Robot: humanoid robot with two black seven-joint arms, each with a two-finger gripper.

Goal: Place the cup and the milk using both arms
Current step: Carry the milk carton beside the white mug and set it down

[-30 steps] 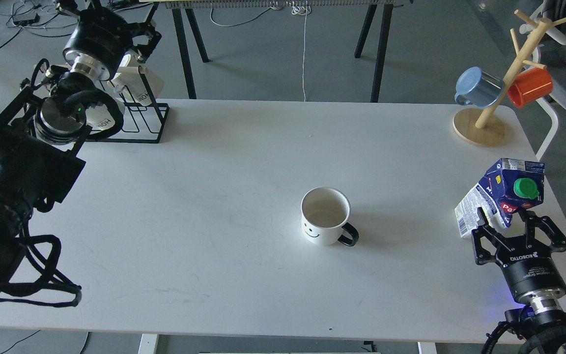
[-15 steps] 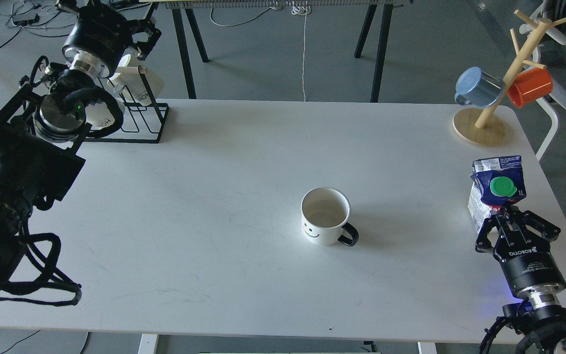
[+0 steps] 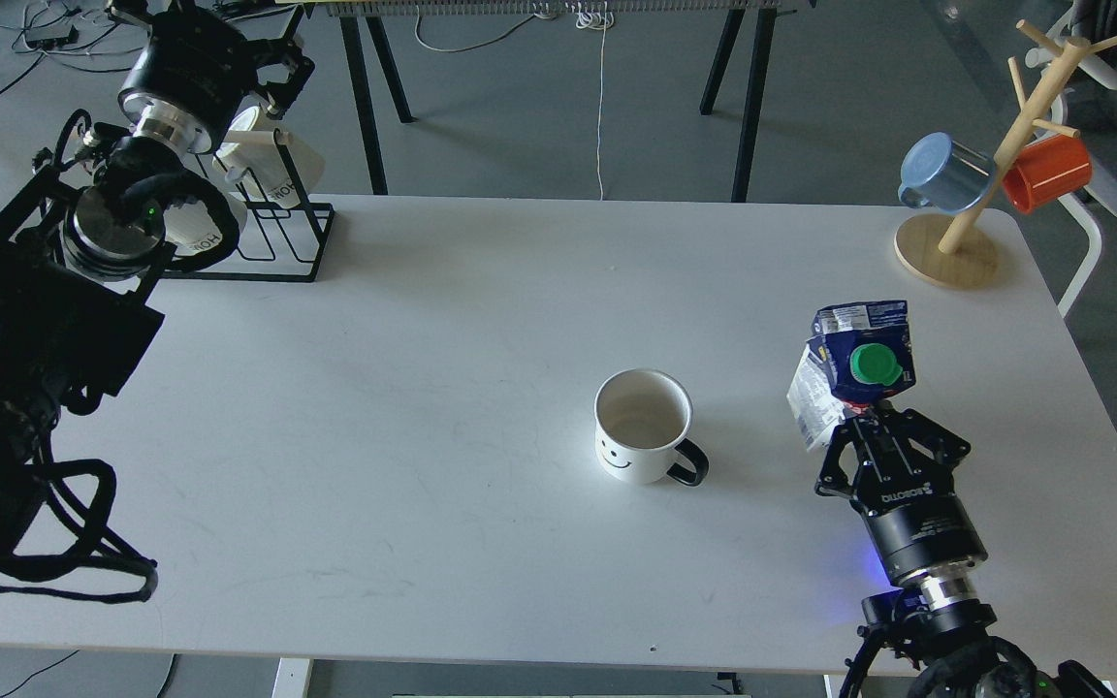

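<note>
The cup (image 3: 644, 425) stands mid-frame on the table (image 3: 442, 388), seemingly placed; the right gripper (image 3: 864, 419) clamps the milk carton (image 3: 849, 373), not yet set down. The left gripper (image 3: 219, 44), upper left, is open and empty.

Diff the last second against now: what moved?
The right gripper, shut on the milk carton, carried it left toward the smiley mug. Mug, left gripper at the black rack and mug tree unchanged.
</note>
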